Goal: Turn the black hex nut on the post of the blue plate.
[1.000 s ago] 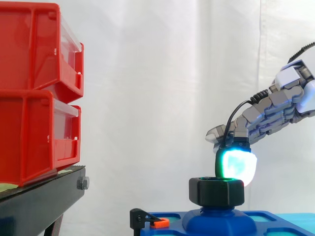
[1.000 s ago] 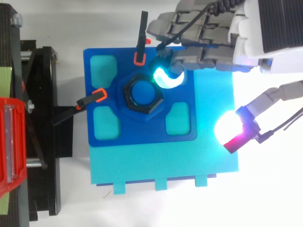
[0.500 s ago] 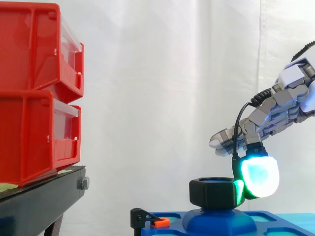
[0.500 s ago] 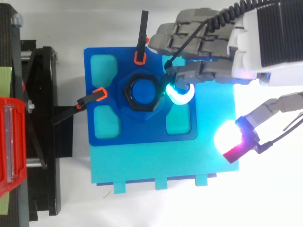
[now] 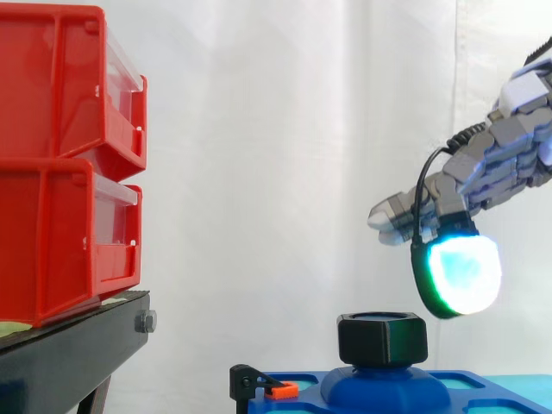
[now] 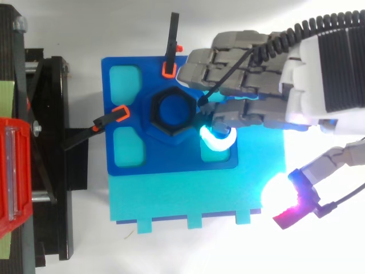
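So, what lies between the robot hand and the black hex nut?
Nothing: the side view shows a bare gap between the hand and the black hex nut on the blue plate.

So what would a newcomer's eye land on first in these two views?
The bright cyan-white fingertip of the hand, hanging at the side view's right, above and clear of the black hex nut. Next comes that nut on the post in the middle of the blue plate. Then the stacked red bins at the left on the black stand.
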Robot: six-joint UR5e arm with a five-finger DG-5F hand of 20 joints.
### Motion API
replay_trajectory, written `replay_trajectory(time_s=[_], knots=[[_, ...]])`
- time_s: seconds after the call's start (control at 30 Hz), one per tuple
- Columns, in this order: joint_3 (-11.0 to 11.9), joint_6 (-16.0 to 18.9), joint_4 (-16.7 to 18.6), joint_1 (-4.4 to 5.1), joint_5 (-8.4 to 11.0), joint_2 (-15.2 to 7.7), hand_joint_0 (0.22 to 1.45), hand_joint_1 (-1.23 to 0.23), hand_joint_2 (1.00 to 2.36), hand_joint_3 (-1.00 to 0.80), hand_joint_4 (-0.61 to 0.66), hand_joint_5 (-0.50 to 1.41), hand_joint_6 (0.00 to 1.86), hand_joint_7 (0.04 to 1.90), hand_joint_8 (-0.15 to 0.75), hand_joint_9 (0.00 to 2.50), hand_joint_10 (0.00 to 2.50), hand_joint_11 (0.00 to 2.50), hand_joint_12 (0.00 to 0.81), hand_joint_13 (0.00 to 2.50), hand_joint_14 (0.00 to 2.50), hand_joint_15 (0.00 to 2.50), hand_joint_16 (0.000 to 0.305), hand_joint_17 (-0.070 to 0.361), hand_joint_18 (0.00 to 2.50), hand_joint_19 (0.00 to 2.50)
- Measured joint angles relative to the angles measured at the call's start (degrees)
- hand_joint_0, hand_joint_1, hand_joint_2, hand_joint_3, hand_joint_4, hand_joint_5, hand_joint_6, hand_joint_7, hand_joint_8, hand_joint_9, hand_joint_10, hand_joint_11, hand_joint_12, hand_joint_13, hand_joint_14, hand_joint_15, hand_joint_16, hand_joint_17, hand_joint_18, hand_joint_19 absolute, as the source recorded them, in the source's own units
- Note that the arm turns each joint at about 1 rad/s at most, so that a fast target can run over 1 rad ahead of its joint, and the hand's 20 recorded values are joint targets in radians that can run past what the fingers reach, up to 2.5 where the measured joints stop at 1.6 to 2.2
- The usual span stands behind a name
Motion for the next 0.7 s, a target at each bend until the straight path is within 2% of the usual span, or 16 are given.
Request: replay_trajectory(time_s=[0.1, 0.27, 0.47, 0.57, 0.7], knots=[[0.54, 0.67, -0.01, 0.24, 0.11, 0.38, 0.45, -0.57, 1.0, -0.5, 0.19, -0.25, 0.5, 0.87, 0.154, 0.0, 0.0, 0.0, 0.301, 0.0, 0.0, 0.0, 0.044, 0.099, 0.0, 0.0], [2.94, 1.16, -0.08, 0.4, 0.37, 0.52, 0.45, -0.57, 1.0, -0.5, 0.18, -0.25, 0.5, 0.85, 0.152, 0.0, 0.0, 0.0, 0.301, 0.0, 0.0, 0.0, 0.044, 0.099, 0.0, 0.0], [5.06, 2.22, 0.58, 0.63, 2.25, 0.36, 0.45, -0.56, 1.0, -0.5, 0.15, -0.26, 0.5, 0.79, 0.153, 0.0, 0.0, 0.0, 0.303, 0.0, 0.0, 0.0, 0.044, 0.099, 0.0, 0.0], [5.24, 2.54, 2.56, 0.72, 2.39, -0.4, 0.44, -0.56, 1.0, -0.5, 0.15, -0.27, 0.5, 0.78, 0.153, 0.0, 0.0, 0.0, 0.304, 0.0, 0.0, 0.0, 0.045, 0.101, 0.0, 0.0], [5.3, 3.09, 6.06, 0.74, 1.59, -1.94, 0.44, -0.54, 1.0, -0.5, 0.15, -0.27, 0.5, 0.77, 0.157, 0.0, 0.0, 0.0, 0.307, 0.0, 0.0, 0.0, 0.045, 0.102, 0.0, 0.0]])
